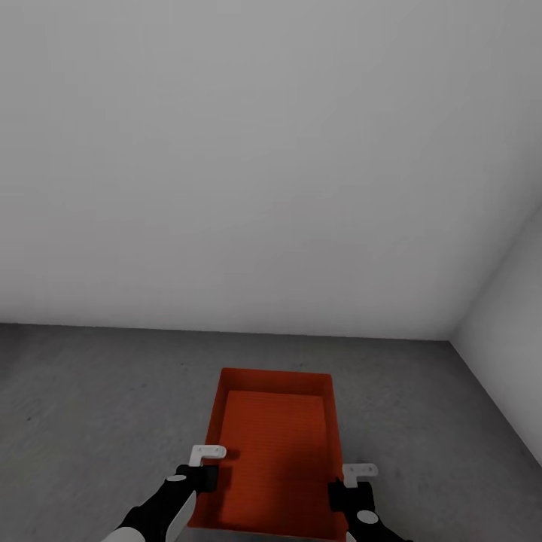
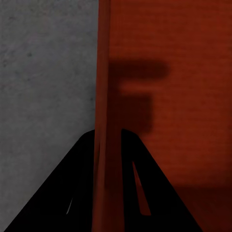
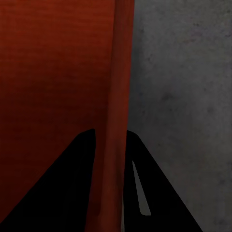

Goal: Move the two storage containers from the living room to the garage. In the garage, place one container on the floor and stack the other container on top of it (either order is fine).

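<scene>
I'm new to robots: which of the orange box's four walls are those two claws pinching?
The two long side walls. The left gripper straddles the storage container's left wall, the right gripper its right wall; both short end walls are untouched.

A plain white wall (image 1: pixel 248 158) fills the far side of the scene. A second white wall (image 1: pixel 512 331) stands at the right. The two meet in a corner at the far right.
</scene>
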### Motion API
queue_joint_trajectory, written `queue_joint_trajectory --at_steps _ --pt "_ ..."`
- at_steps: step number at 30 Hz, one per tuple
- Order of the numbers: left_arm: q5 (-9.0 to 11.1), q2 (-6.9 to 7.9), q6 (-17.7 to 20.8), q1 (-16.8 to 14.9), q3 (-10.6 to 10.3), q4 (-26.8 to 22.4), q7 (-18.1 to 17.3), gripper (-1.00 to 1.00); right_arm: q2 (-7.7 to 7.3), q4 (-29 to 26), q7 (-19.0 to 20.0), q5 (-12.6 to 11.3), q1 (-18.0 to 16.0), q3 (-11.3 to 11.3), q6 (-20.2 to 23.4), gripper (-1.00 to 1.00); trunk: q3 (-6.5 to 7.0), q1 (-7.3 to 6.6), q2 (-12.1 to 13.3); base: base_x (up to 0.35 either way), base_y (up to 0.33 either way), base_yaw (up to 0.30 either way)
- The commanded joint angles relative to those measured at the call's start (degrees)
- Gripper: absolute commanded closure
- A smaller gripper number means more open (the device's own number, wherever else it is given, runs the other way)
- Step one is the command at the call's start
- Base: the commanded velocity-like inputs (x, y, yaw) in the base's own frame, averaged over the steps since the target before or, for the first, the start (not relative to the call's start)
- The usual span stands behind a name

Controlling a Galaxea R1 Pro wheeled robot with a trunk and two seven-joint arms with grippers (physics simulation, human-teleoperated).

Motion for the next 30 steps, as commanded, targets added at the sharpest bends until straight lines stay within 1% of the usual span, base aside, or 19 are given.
queue_joint_trajectory --at_steps 1,30 --pt "0.86 0.12 0.32 -0.07 -0.22 -0.32 0.15 1.0 -0.26 3.55 -0.14 -0.88 -0.03 0.58 -0.1 1.0 -0.05 0.0 -0.03 0.0 0.0 0.0" --pt "0.94 0.12 0.32 -0.07 -0.22 -0.31 0.17 1.0 -0.26 3.55 -0.14 -0.88 -0.03 0.58 -0.1 1.0 -0.05 0.0 -0.03 0.0 0.0 0.0"
